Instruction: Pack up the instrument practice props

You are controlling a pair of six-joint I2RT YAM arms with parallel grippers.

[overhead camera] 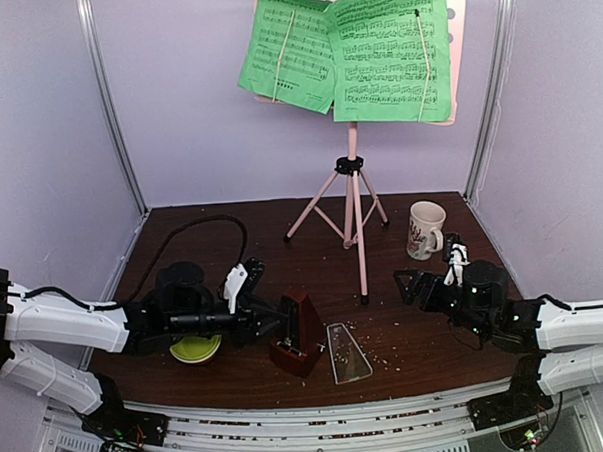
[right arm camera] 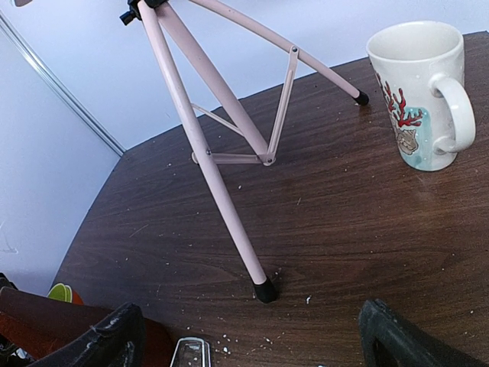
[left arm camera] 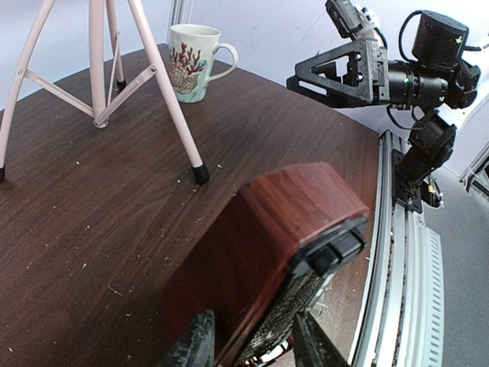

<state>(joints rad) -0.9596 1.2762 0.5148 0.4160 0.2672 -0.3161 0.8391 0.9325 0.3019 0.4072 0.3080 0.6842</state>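
The pink music stand (overhead camera: 355,199) stands at the back middle, with green sheet-music pages (overhead camera: 349,49) on its desk. The dark red metronome (overhead camera: 298,331) stands near the front, and its clear cover (overhead camera: 347,352) lies flat just to its right. My left gripper (overhead camera: 269,323) reaches in from the left. In the left wrist view the gripper (left arm camera: 252,348) has its fingers (left arm camera: 195,344) partly open just in front of the metronome (left arm camera: 267,245). My right gripper (overhead camera: 409,286) is wide open and empty, right of the stand's near foot (right arm camera: 264,290). The cover's end (right arm camera: 191,352) shows below it.
A white mug (overhead camera: 425,229) with a red coral print stands at the right, behind my right gripper. A yellow-green bowl (overhead camera: 197,348) lies under my left arm. Crumbs are scattered over the dark wood table (overhead camera: 212,250). Purple walls close in the back and sides.
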